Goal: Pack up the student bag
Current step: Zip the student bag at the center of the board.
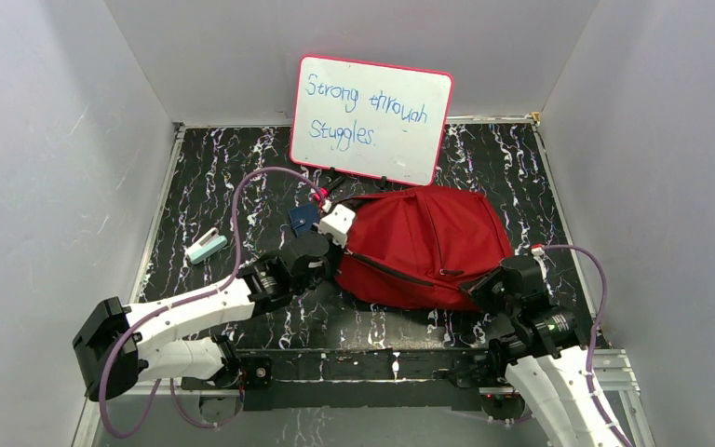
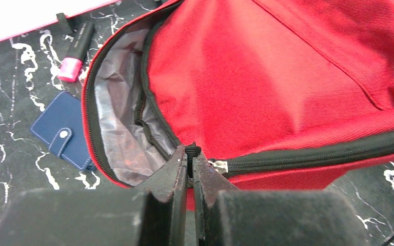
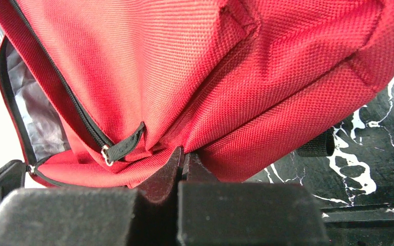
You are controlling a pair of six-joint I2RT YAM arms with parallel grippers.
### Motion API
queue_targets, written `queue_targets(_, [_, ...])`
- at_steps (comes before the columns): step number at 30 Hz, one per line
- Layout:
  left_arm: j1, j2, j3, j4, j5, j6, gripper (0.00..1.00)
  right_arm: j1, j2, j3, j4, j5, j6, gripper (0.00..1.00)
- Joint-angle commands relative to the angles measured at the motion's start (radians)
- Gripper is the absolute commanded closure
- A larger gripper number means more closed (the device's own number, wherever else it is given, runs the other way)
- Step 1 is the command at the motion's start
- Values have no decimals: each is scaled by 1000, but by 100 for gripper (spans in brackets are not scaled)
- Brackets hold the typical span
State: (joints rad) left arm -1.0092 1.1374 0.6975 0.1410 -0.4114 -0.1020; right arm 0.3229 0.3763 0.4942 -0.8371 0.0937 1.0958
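The student bag (image 1: 424, 244), a soft red backpack, lies on the dark marbled table in front of the whiteboard. Its main zip is partly open on the left and shows grey lining (image 2: 115, 113). My left gripper (image 2: 190, 157) is shut on the black zipper pull (image 2: 193, 149) at the end of that opening; from above it sits at the bag's left edge (image 1: 338, 268). At the bag's near right corner, my right gripper (image 3: 184, 155) is shut on a fold of the red fabric (image 3: 225, 148), also visible from the top view (image 1: 478, 283).
A navy wallet (image 2: 61, 130) and a pink-capped marker (image 2: 76, 51) lie just left of the bag's opening. A teal and white item (image 1: 207, 247) rests further left. The whiteboard (image 1: 372, 116) leans on the back wall. White walls enclose the table.
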Motion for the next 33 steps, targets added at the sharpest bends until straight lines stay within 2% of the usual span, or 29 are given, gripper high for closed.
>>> queue_targets(1, [102, -18, 32, -24, -114, 68, 100, -5, -10, 30, -64, 116, -44, 100])
queue_targets(5, [122, -35, 37, -14, -22, 93, 100, -5, -16, 40, -42, 97, -74, 100])
queue_targets(10, [122, -43, 47, -14, 171, 75, 100, -5, -31, 67, 142, -48, -205, 99])
queue_targets(15, [122, -32, 51, -3, 308, 32, 100, -6, -20, 94, 394, -305, -368, 69])
queue_targets(17, [124, -28, 55, 2, 350, 17, 100, -6, 12, 100, 496, -460, -429, 62])
queue_targets(19, [123, -24, 59, -1, 361, 6, 100, -6, 70, 126, 573, -610, -503, 59])
queue_targets(21, [122, -26, 54, 1, 364, 0, 100, -5, 134, 168, 581, -683, -567, 57])
queue_targets(24, [122, -39, 46, 2, 356, -5, 100, -6, 199, 244, 487, -641, -647, 55])
queue_targets(27, [123, -55, 38, 1, 331, -15, 100, -6, 197, 285, 428, -589, -687, 54])
queue_targets(30, [122, -65, 30, -1, 285, -31, 100, -6, 157, 266, 467, -616, -728, 54])
queue_targets(33, [123, -64, 30, -26, 207, -60, 100, -7, 106, 203, 594, -654, -777, 54])
